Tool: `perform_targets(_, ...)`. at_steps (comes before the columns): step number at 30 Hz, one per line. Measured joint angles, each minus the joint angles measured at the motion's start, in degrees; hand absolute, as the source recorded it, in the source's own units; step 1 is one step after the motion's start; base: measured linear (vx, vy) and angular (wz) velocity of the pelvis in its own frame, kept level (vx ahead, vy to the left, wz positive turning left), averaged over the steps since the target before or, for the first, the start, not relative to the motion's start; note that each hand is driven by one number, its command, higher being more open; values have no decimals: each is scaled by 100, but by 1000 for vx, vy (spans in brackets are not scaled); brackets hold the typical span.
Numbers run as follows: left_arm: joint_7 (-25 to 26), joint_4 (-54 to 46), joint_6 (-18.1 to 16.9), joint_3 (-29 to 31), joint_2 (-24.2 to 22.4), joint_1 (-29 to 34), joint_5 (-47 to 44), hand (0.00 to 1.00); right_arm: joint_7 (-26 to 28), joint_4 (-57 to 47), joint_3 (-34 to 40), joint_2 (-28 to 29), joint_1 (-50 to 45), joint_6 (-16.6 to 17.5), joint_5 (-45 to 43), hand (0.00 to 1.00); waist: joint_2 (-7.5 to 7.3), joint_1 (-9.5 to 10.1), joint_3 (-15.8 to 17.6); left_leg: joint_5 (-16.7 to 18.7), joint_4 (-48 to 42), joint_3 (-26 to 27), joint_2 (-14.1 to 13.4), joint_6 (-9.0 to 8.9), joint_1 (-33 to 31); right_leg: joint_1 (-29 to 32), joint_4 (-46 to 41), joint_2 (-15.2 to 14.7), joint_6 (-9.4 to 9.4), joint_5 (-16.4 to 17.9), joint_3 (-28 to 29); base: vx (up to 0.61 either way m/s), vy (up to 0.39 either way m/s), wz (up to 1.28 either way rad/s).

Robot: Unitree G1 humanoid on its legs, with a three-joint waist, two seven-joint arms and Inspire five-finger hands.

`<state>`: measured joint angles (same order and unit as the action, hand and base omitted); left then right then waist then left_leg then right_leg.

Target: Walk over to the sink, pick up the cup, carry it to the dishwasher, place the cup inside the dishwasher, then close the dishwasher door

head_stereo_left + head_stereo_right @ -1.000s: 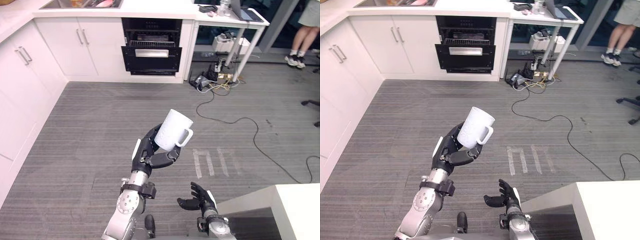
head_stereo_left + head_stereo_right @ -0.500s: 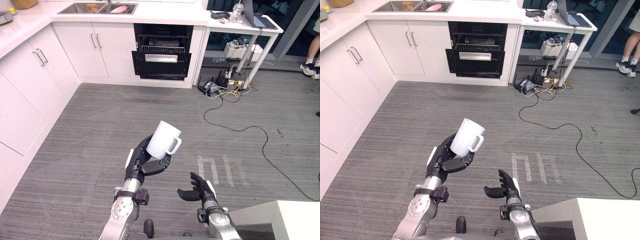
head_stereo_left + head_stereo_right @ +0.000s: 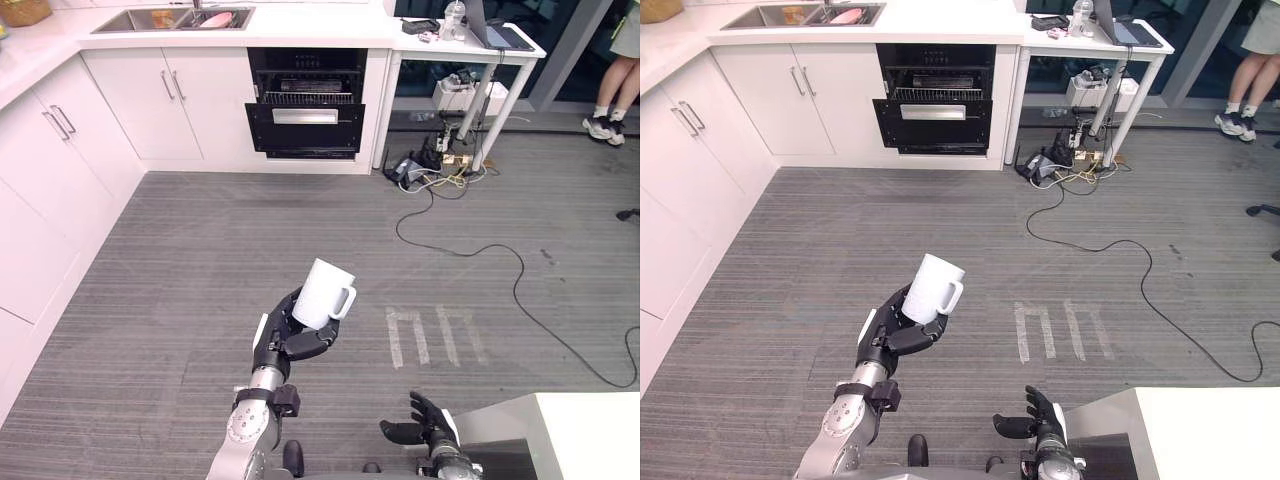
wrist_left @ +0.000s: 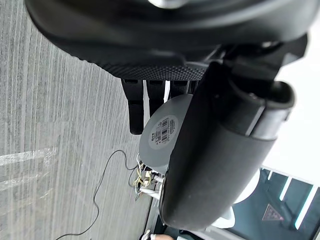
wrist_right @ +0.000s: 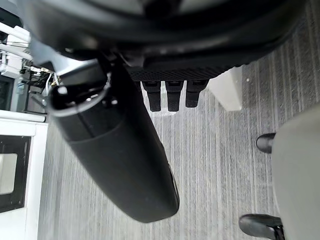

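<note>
One cup (image 3: 322, 294), tipped over, is held in our left hand (image 3: 287, 345), fingers curled round it; right hand (image 3: 428, 432) hangs loose, empty. We judge this the carry step: next, walk to the open dishwasher (image 3: 305, 105), well apart ahead.

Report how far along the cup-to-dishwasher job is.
Done: the cup is picked up and gripped in the left hand. In hand: the carry, with the robot out on the grey floor and the dishwasher across the room, its door open. Left: reach it, set the cup inside, close the door. The right hand hangs low, open and idle.
</note>
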<state>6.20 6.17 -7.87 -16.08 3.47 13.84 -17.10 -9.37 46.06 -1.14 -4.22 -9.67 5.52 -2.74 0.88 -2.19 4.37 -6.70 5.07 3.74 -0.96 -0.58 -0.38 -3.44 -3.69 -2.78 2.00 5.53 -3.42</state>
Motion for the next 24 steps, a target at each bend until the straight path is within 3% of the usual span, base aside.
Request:
perform_targets(6,16,-199,0,4,2,63,-18,30,-75,-272,47,63,64,35,2,90,-25,222,17,124,-324,-254,1,-72,-461,265,-398,-27,-57,241,-409,-24,-37,39)
perform_targets(8,39,-259,-1,2,0,56,-94,30,-151,-315,91,57,72,35,2,90,-52,249,88,363,-817,421,-180,-21,-697,201,-472,-114,-42,329,-648,22,-2,58)
perform_targets(12,112,-425,-5,71,4,67,-98,30,-241,-654,93,22,201,35,1,90,-62,293,132,766,-1338,772,-202,50,-880,170,-565,-250,67,477,-656,55,33,6)
perform_targets(14,116,-561,-6,105,22,60,-97,30,-261,-827,101,17,302,55,3,90,-148,277,181,1045,-1696,1014,-179,121,-982,250,-743,-386,169,727,-623,104,97,-2)
perform_targets(16,101,-820,-10,29,74,61,-96,30,-307,-860,200,19,384,111,6,90,-245,264,229,1608,-2348,1159,-65,232,-1093,352,-1380,-729,358,1142,-640,218,155,13)
perform_targets(17,102,-862,-17,3,72,59,-96,30,-313,-857,221,17,394,111,6,90,-242,259,225,1718,-2401,1155,-4,263,-1087,374,-1622,-796,419,1195,-631,244,155,7)
perform_targets(19,100,-875,-39,-16,99,38,-94,30,-302,-856,216,18,424,104,11,90,-254,245,241,1930,-2514,1095,140,380,-916,956,-3140,-1051,547,1069,-509,299,194,11)
perform_targets(20,100,-875,-39,-14,111,37,-94,30,-302,-856,212,54,422,98,11,90,-289,235,261,1994,-2518,1070,174,404,-836,1112,-3580,-1099,507,930,-439,362,210,23)
perform_targets(21,103,-873,-38,-11,153,39,-94,30,-297,-856,194,93,416,97,12,90,-313,215,299,2082,-2502,999,197,467,-686,1380,-4267,-1129,425,555,-323,463,188,40)
perform_targets(22,104,-871,-38,-23,226,43,-92,30,-276,-857,177,142,398,97,15,90,-276,141,344,2191,-2414,802,199,514,-432,1710,-4981,-1003,332,666,-123,459,167,51)
perform_targets(24,129,-881,-48,2,222,28,-93,30,-267,-908,158,160,389,97,16,90,-252,108,358,2217,-2121,596,214,520,-80,2024,-5018,-642,199,1034,-3,395,93,57)
